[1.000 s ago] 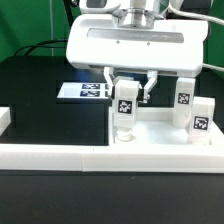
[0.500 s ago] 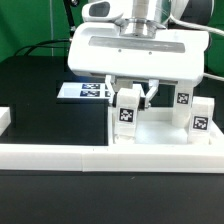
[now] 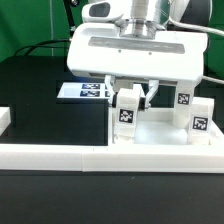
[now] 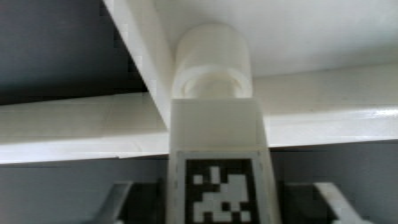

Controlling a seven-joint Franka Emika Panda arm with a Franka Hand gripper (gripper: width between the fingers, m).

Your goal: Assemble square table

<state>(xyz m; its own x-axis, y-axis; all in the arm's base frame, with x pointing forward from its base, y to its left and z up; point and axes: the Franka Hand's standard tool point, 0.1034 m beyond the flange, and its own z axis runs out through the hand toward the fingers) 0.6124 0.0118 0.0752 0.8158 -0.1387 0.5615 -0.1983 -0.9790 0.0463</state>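
My gripper (image 3: 128, 97) is shut on a white table leg (image 3: 127, 116) that has a black-and-white tag on its face. The leg stands nearly upright, and its lower end rests at the corner of the white square table top (image 3: 158, 134) nearer the exterior view's left. In the wrist view the leg (image 4: 215, 110) fills the middle, with a finger (image 4: 135, 203) on each side of its tag and the table top's rim (image 4: 89, 120) beyond it. Two more tagged legs (image 3: 182, 104) (image 3: 199, 119) stand upright on the exterior view's right side of the top.
A long low white border wall (image 3: 90, 156) runs along the front, ending in a short upright piece (image 3: 4, 121) on the exterior view's left. The marker board (image 3: 84, 92) lies flat on the black table behind the gripper. The arm's wide white hand body (image 3: 135, 55) hangs over the legs.
Over the first half second the hand moved down a little and the held leg went down with it. Nothing has moved since.
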